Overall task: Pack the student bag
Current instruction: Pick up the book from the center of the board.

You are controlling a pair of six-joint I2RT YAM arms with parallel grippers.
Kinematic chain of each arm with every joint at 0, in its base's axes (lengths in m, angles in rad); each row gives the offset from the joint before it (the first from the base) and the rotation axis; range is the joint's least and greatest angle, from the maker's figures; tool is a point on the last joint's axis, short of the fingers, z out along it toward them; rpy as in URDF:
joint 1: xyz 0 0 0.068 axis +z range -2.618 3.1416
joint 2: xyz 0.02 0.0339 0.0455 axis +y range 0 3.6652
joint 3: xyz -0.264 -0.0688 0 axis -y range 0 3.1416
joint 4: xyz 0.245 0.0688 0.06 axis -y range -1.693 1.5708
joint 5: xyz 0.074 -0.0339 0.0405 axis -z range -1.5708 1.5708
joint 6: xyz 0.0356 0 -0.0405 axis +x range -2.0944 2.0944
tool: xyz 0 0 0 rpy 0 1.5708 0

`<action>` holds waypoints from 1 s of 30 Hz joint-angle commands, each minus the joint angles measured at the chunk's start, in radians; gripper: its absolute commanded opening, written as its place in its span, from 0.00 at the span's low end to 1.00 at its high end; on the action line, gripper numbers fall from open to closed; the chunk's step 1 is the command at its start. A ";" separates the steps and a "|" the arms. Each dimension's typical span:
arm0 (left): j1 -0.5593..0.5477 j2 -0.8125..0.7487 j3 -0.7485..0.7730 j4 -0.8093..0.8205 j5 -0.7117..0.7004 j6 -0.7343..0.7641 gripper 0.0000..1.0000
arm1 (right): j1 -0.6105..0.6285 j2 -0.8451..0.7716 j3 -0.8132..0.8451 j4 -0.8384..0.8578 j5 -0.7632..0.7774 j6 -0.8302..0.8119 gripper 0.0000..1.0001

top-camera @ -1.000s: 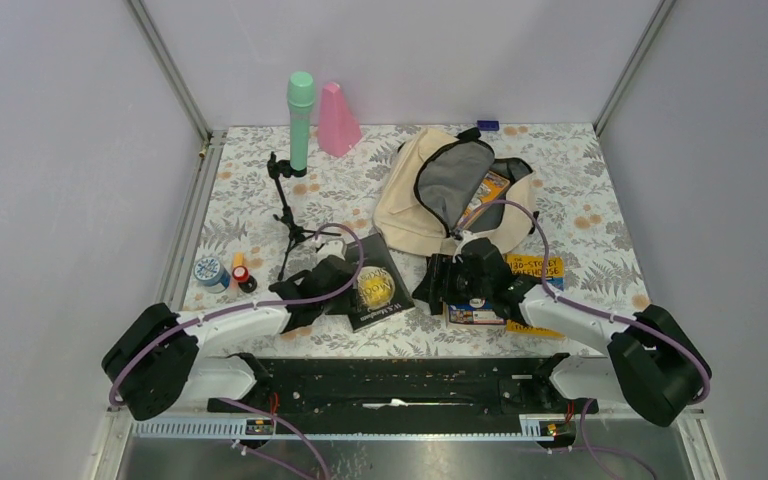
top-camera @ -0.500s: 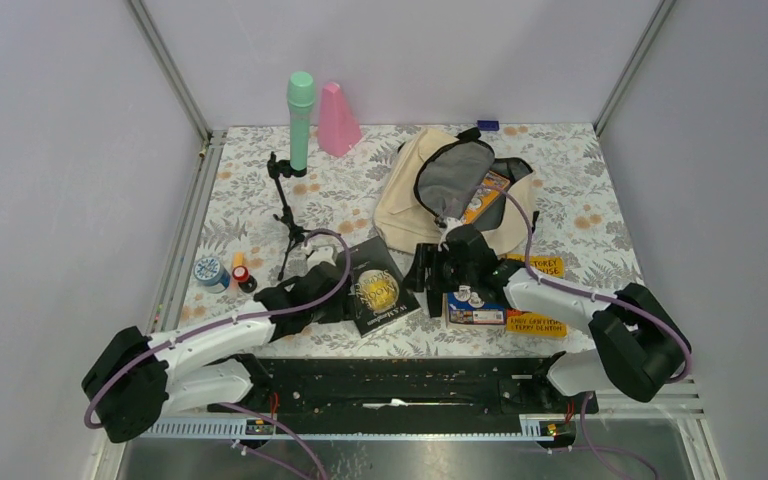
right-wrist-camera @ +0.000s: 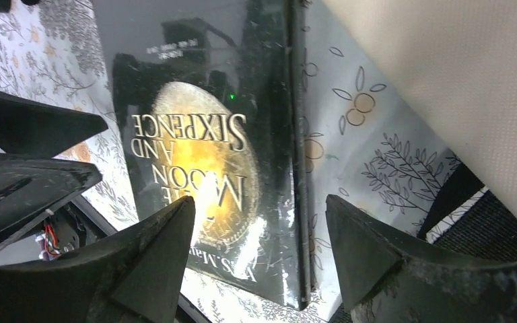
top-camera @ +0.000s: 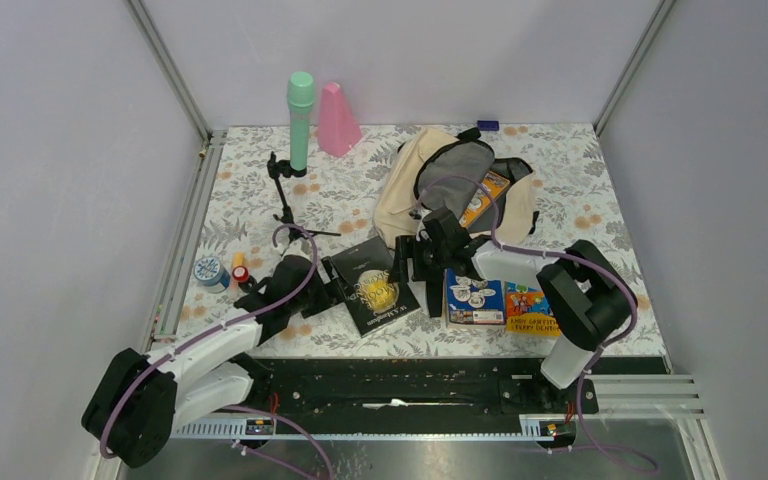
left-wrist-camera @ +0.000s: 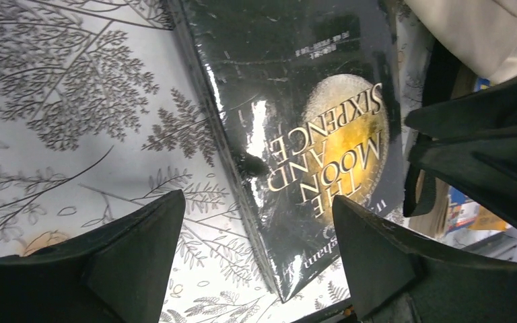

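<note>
The student bag (top-camera: 410, 205), a cream backpack, lies at the back centre with its grey-lined mouth open and an orange book (top-camera: 487, 193) inside; its cream fabric (right-wrist-camera: 444, 81) also fills the right wrist view's top right. A black book, "The Moon and Sixpence" (top-camera: 372, 287) (left-wrist-camera: 309, 121) (right-wrist-camera: 202, 155), lies flat in front of it. My left gripper (top-camera: 328, 290) (left-wrist-camera: 259, 232) stands open over the book's left edge. At the book's right edge my right gripper (top-camera: 408, 268) (right-wrist-camera: 259, 232) is open astride that edge. Neither holds anything.
Two colourful books (top-camera: 475, 300) (top-camera: 530, 309) lie right of the black book. A green bottle (top-camera: 300, 120), a pink cone (top-camera: 338, 118) and a small black tripod (top-camera: 285, 205) stand at the back left. A blue round item (top-camera: 209, 272) and small bottles (top-camera: 241, 271) sit at the left edge.
My right gripper has shifted a little left, astride the black book's right edge. My left gripper has opened wider and drawn back to the book's left edge.
</note>
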 commanded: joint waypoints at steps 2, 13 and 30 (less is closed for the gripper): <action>0.029 0.042 -0.037 0.205 0.109 -0.034 0.83 | -0.044 0.056 0.034 0.039 -0.148 0.014 0.77; 0.042 0.173 -0.059 0.296 0.174 -0.031 0.55 | -0.032 0.148 -0.001 0.257 -0.391 0.160 0.73; 0.048 0.096 -0.090 0.248 0.167 0.008 0.28 | -0.030 0.049 -0.093 0.620 -0.516 0.446 0.29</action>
